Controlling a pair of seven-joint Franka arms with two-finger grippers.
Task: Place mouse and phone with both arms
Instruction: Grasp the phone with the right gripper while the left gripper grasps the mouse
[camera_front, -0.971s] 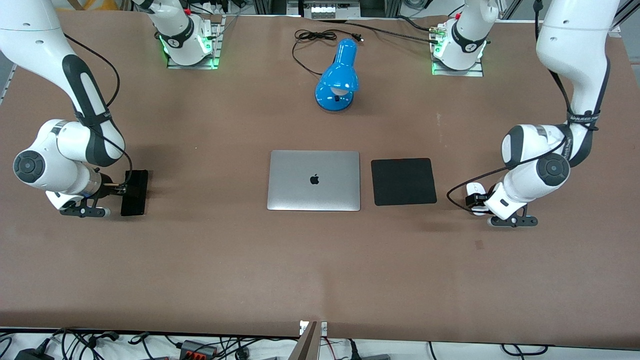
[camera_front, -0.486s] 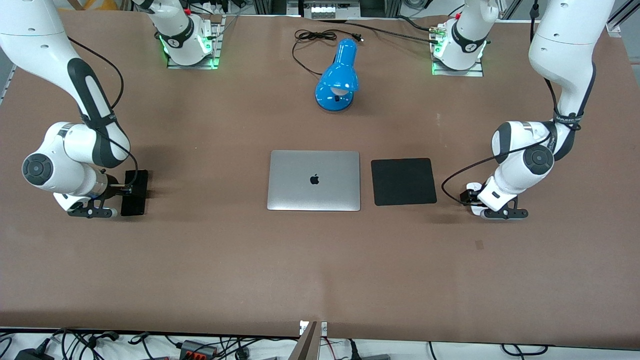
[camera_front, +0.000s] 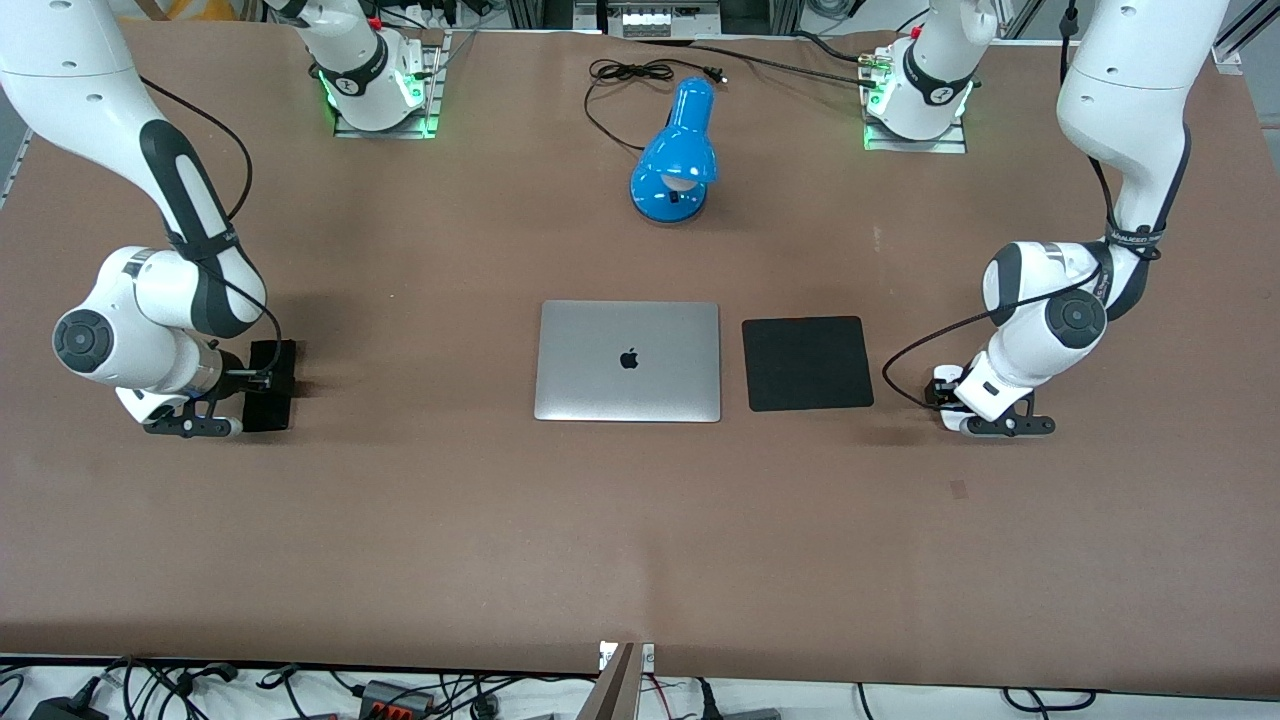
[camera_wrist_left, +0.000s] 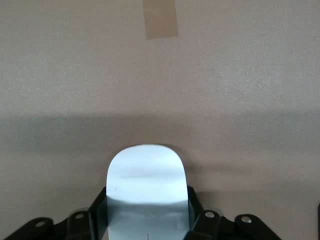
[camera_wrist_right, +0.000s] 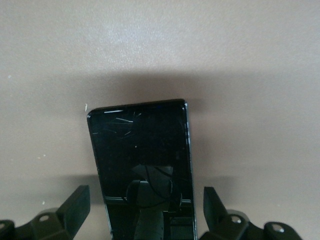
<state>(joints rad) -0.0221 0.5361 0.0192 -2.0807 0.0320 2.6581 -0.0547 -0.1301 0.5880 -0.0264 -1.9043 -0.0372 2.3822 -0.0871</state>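
Observation:
The white mouse (camera_wrist_left: 146, 175) lies on the brown table toward the left arm's end. My left gripper (camera_wrist_left: 146, 202) is down around it, and its black fingers (camera_wrist_left: 97, 210) press on both sides of the mouse. In the front view the left gripper (camera_front: 946, 394) hides most of the mouse (camera_front: 942, 377). The black phone (camera_wrist_right: 140, 150) lies flat toward the right arm's end. My right gripper (camera_wrist_right: 145, 202) straddles it, open, with a gap between each finger (camera_wrist_right: 75, 205) and the phone's edge. In the front view the right gripper (camera_front: 250, 382) covers part of the phone (camera_front: 275, 385).
A closed silver laptop (camera_front: 628, 360) lies mid-table with a square black mouse pad (camera_front: 807, 362) beside it, toward the left arm's end. A blue desk lamp (camera_front: 678, 155) and its cable (camera_front: 630, 72) lie farther from the front camera. A tape strip (camera_wrist_left: 160, 19) is stuck on the table.
The left arm folded in toward the mouse pad and its gripper settled lower on the mouse. The right arm shifted a little toward the phone. The phone has not moved.

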